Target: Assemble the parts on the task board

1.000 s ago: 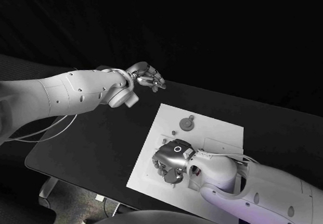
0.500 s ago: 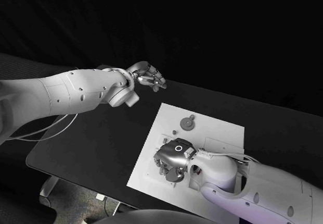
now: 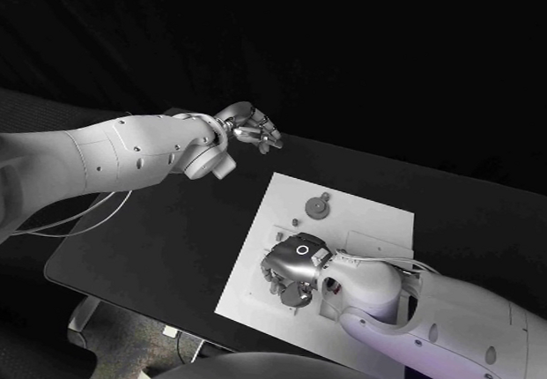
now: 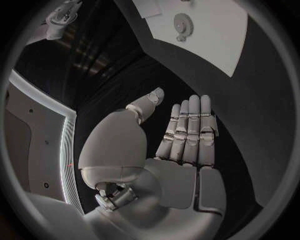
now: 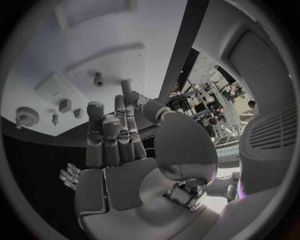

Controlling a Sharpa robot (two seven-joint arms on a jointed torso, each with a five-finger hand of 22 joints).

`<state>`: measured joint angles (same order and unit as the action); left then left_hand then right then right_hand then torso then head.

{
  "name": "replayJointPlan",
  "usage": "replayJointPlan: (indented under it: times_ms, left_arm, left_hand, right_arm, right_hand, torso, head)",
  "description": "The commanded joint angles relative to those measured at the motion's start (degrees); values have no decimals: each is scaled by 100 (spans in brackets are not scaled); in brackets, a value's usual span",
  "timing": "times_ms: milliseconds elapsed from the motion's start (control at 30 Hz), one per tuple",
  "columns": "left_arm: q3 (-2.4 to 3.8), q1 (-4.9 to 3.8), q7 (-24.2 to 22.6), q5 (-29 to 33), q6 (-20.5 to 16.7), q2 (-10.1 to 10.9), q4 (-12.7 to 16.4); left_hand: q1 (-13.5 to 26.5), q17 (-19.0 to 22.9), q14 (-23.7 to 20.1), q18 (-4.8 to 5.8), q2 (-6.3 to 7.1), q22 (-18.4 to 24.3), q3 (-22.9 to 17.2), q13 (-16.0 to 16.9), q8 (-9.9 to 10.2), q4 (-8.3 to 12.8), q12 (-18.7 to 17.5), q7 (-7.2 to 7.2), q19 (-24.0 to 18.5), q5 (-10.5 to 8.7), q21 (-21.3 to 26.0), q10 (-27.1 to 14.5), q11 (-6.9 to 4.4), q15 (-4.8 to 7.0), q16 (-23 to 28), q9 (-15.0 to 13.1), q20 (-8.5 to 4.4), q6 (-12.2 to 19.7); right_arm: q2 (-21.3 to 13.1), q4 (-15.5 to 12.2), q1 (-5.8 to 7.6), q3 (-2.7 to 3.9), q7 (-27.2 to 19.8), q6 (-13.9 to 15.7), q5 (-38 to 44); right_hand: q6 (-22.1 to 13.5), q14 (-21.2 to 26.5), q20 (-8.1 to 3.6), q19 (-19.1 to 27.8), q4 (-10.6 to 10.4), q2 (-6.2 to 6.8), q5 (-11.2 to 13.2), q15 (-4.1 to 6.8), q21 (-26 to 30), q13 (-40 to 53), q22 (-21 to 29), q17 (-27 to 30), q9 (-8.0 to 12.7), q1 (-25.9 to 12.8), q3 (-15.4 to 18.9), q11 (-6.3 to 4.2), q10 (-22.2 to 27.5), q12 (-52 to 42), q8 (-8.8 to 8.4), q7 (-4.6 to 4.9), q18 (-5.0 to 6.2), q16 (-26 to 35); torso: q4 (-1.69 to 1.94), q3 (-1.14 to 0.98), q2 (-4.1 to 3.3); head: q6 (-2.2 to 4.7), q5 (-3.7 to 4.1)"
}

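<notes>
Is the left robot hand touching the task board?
Apart. In the head view the left robot hand hangs beyond the task board, with bare black table between them.

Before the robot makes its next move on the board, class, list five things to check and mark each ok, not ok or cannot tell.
1. Left hand off the task board, over the black table: ok.
2. Left hand holds nothing, fingers straight in its wrist view: ok.
3. Right hand over the near part of the board: ok.
4. Right hand holds a part: ok; its wrist view shows the fingers partly curled with a grey peg-like part between them and the thumb.
5. Round gear part on the board's far end, apart from both hands: ok.
</notes>
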<state>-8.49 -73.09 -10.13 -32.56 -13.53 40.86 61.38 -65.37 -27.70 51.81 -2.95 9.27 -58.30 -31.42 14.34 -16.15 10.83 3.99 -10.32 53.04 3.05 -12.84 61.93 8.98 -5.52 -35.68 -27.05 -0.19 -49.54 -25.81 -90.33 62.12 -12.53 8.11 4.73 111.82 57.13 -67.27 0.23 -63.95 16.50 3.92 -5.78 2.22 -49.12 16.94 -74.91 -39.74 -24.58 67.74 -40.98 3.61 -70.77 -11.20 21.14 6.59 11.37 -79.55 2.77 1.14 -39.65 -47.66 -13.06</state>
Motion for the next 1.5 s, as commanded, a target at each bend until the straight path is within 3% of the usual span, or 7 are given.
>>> replayJointPlan:
  times_ms: [33, 1500]
  left_arm:
    - [4, -4, -47, 8, 78, -20, 3]
    - [5, -4, -42, 8, 75, -9, 2]
  left_hand:
    - [-27, -7, 50, -90, -2, -10, 19, -7, -26, -17, 20, -4, 16, 12, 22, -43, 9, -3, 21, 6, 3, 41]
    - [-29, -40, 52, -90, -4, -15, 28, -13, -24, -15, 19, -6, 16, 12, 34, -49, 12, -5, 47, 9, 5, 49]
  right_arm:
    - [4, 12, -11, -10, -51, -145, 16]
    - [-23, -27, -47, -37, -36, -188, -40]
  right_hand:
    - [66, -13, -35, -15, 3, -38, -20, 41, -40, 7, -96, -8, -54, 3, -28, 1, -40, -26, 35, 32, 363, 28]
    - [72, -11, -38, -13, 5, -41, -19, 42, -41, 11, -97, -13, -57, 3, -31, 0, -46, -18, 30, 30, 363, 31]
  torso:
    - [-1, 2, -1]
    - [0, 5, 1]
  head:
    - [-5, 1]
    - [-71, -30]
